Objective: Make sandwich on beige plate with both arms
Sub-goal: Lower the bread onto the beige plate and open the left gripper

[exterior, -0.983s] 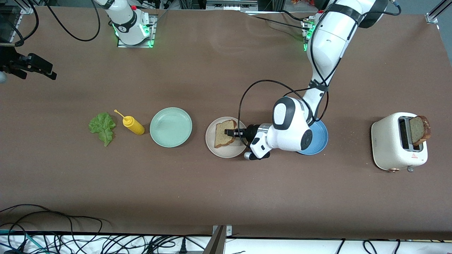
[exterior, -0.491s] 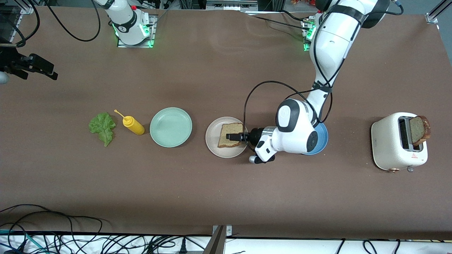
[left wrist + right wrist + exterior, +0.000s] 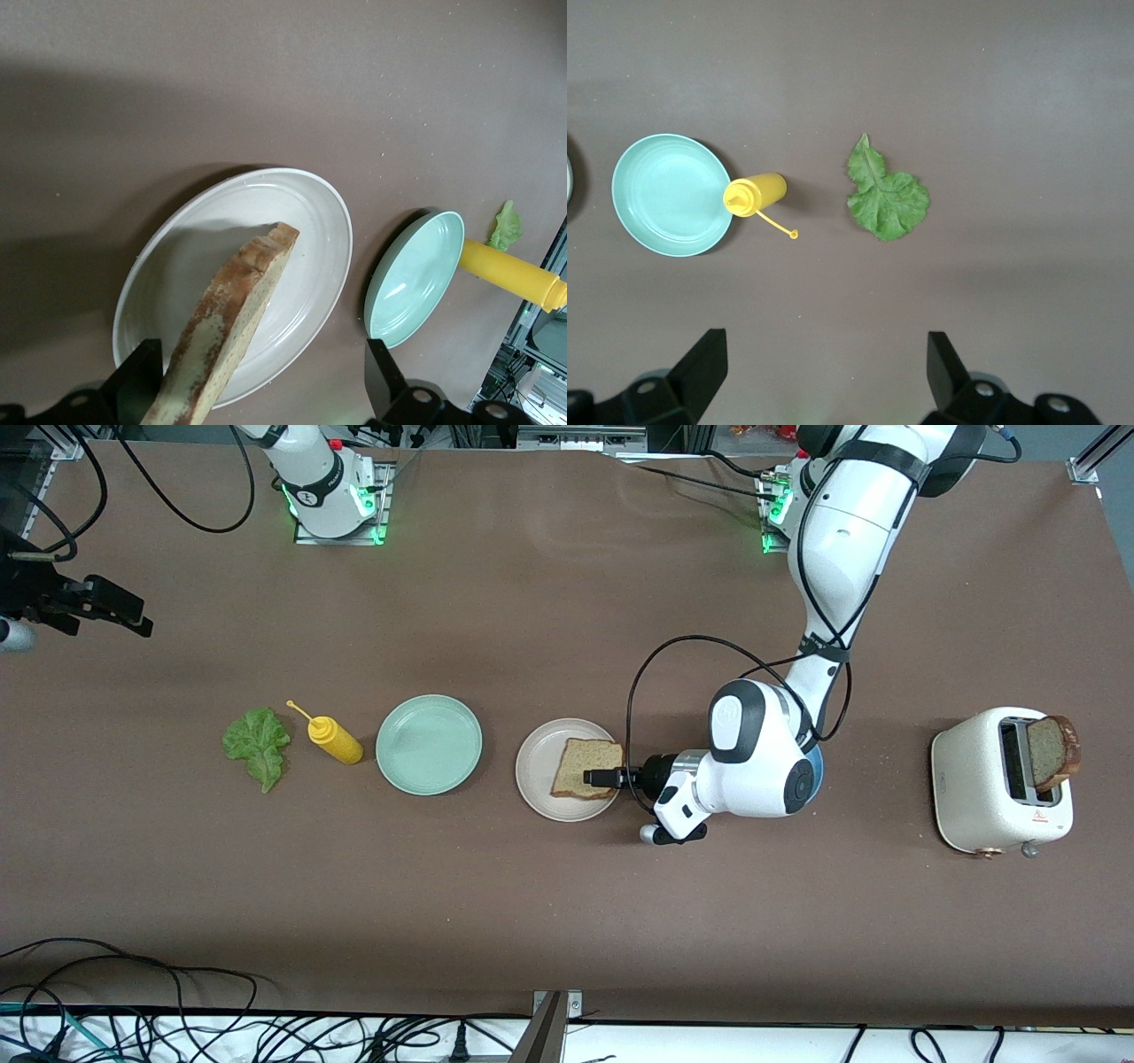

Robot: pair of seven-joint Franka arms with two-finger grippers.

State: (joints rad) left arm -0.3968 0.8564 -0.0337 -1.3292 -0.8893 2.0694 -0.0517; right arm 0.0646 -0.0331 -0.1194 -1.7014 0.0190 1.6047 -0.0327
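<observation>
one bread slice (image 3: 586,768) tilted over beige plate (image 3: 535,772); left gripper (image 3: 604,778) fingers spread, right gripper (image 3: 120,611) likewise.

High front camera over whole table (image 3: 532,921), wrist cameras close, sharing mint-green plate (image 3: 415,279).

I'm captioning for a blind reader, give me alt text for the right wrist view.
A green lettuce leaf lies on the brown table, beside a yellow squeeze bottle and a mint-green plate. The right tool hangs open above them.

Glossy beige plate (image 3: 312,221), perhaps ceramic.
</observation>
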